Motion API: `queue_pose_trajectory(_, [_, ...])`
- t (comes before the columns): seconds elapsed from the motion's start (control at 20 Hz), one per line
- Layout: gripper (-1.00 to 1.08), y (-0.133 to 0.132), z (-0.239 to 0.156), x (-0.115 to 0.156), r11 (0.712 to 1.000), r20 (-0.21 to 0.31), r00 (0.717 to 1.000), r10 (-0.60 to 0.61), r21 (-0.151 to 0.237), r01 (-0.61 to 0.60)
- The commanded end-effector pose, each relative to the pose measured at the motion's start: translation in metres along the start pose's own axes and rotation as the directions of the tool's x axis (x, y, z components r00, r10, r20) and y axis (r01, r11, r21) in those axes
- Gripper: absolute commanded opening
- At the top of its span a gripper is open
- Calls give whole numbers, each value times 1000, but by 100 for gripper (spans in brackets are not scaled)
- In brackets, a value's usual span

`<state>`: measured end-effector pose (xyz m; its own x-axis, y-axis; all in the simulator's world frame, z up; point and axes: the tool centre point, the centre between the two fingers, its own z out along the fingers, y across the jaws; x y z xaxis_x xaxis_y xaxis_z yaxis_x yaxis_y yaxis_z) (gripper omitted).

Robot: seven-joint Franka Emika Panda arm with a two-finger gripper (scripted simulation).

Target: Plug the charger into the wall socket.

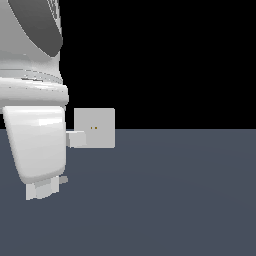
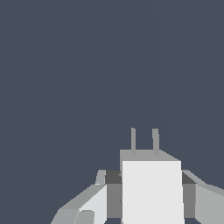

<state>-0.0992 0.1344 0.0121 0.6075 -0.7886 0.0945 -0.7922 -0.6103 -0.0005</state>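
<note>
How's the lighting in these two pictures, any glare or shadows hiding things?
Exterior view: bright glare streaks the arm's casing, the background is black, the wall socket evenly lit. Wrist view: flat and sharp, the charger shows one shaded top face; no cast shadows.

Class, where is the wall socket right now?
In the exterior view, the wall socket hangs upright above the floor, just right of the robot's pincer, left of centre.
</note>
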Motion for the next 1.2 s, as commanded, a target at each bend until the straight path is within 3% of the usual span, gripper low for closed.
queue_pose_trajectory(0.0, [-100,0,0,0,1000,0,1000,-1,0,1])
queue_pose_trajectory(0.7, [-100,4,-14,13,988,-3,988,-154,14,154])
queue_pose_trajectory(1.15, [-100,6,-33,32,932,-10,933,-360,33,360])
